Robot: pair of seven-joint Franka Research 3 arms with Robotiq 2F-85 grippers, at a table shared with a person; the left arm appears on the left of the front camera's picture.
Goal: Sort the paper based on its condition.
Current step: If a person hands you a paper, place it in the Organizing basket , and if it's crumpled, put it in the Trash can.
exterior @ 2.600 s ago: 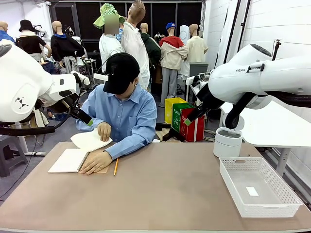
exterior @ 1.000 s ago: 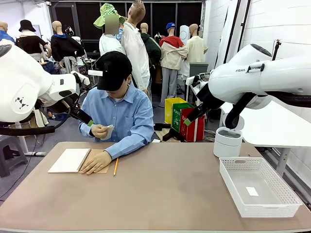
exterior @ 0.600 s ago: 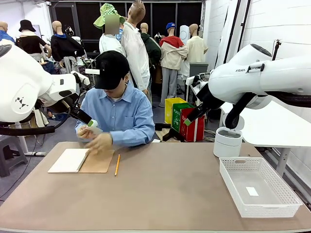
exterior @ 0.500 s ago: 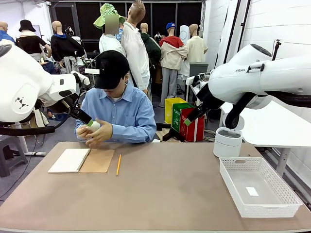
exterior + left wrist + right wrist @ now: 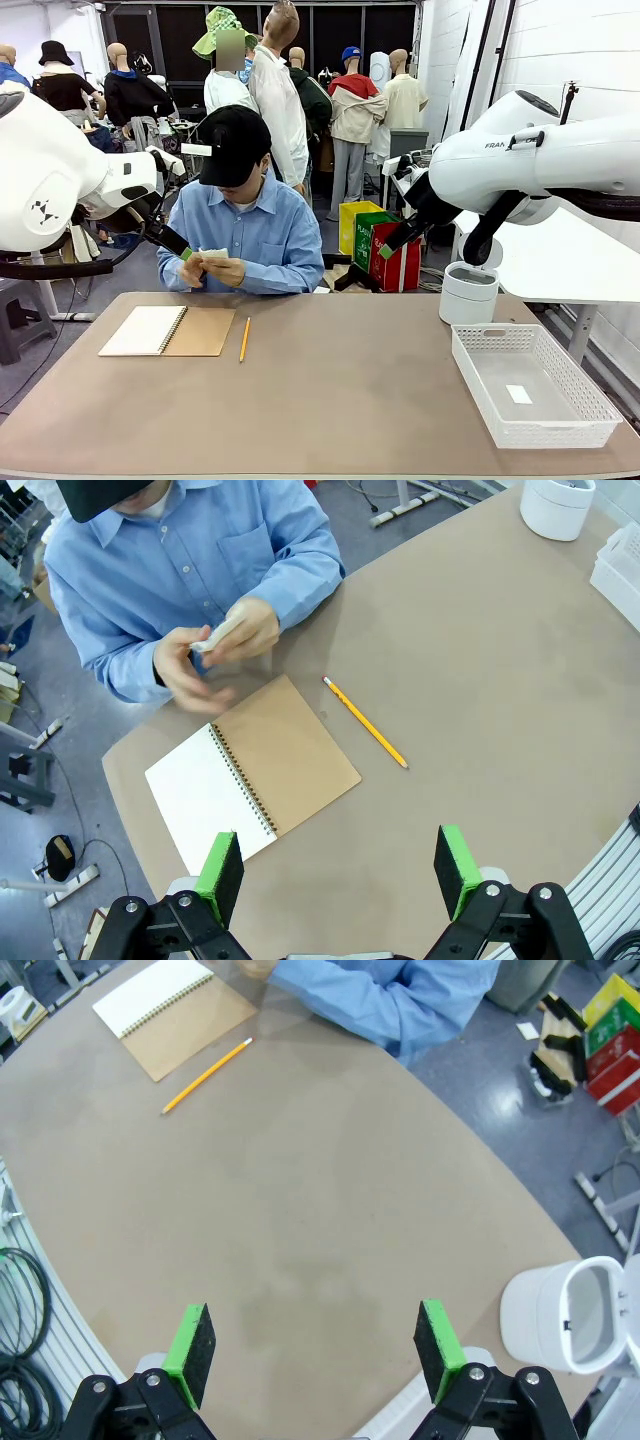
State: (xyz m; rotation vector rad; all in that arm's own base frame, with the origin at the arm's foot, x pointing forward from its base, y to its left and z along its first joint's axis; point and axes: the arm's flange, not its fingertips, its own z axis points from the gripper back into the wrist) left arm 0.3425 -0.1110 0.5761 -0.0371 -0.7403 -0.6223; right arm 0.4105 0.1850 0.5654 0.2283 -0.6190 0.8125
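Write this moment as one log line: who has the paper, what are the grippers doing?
paper: small wad in person's hands | left gripper: open, empty | right gripper: open, empty | notebook: open on table

Small white paper [image 5: 213,254], apparently crumpled, held between person's hands [image 5: 226,271]

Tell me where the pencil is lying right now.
In the front view the pencil lies on the table, on the robot's left side, just right of the open notebook and apart from it.
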